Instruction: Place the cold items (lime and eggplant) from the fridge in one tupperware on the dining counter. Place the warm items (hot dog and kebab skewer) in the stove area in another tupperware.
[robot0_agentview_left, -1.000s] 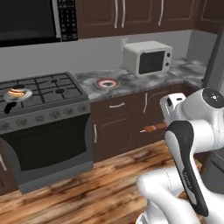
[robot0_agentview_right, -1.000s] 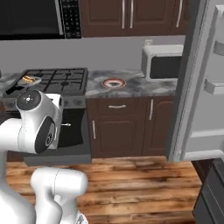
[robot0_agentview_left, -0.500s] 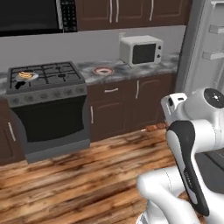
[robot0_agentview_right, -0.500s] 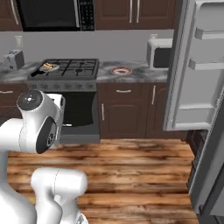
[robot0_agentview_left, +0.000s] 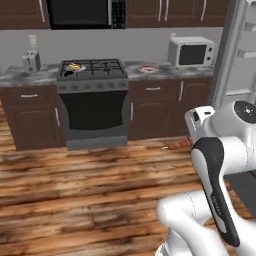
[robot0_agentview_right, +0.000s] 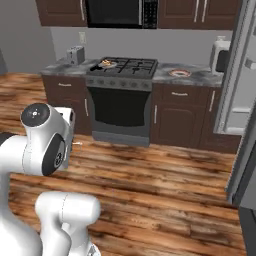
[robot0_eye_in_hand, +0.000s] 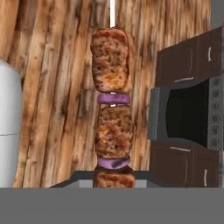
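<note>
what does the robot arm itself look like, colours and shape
The arm is glossy white with rounded, tube-like links and a long dark grey inlay down one link. A round dark cap tops a bulbous white joint, beside a boxy white segment. No cables are visible.

The arm (robot0_agentview_left: 215, 165) is folded upright, its fingers clamped on the kebab skewer (robot0_eye_in_hand: 113, 109).

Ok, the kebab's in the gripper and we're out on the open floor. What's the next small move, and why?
Probably keep the gripper shut and keep driving toward the dining counter. In the hand view the kebab skewer stands out from the gripper over bare wooden floor, with the stove well behind in the left base view and no tupperware in sight. Nothing here is a place to set it down yet.
</note>
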